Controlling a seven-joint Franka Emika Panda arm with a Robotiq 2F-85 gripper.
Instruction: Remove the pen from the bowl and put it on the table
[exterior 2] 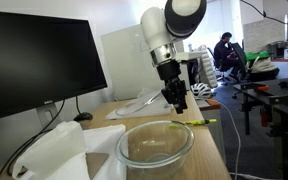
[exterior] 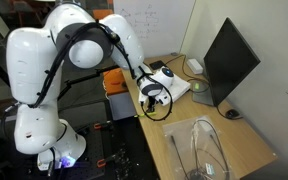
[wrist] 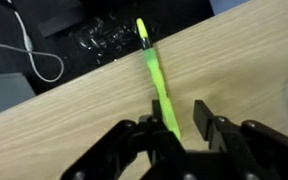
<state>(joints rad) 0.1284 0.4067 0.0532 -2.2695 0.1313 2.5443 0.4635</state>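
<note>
On the table [wrist: 74, 120] lies the pen [wrist: 154, 75], under the parted hand [wrist: 184, 122].

pen [wrist: 156, 80]: bright yellow-green barrel, yellower at the far tip; a thin lime streak in an exterior view [exterior 2: 197, 122]
bowl [exterior 2: 134, 155]: pale and see-through, with a faint greenish tinge at the rim
table [wrist: 74, 130]: light tan wood with fine straight grain and no other pattern
arm [exterior: 44, 60]: glossy white shells, black at the joints
gripper [wrist: 184, 120]: plain black all over
monitor [exterior 2: 34, 60]: black screen and frame
cable [wrist: 26, 40]: white against a dark ground
paper [exterior 2: 59, 150]: plain white
</note>
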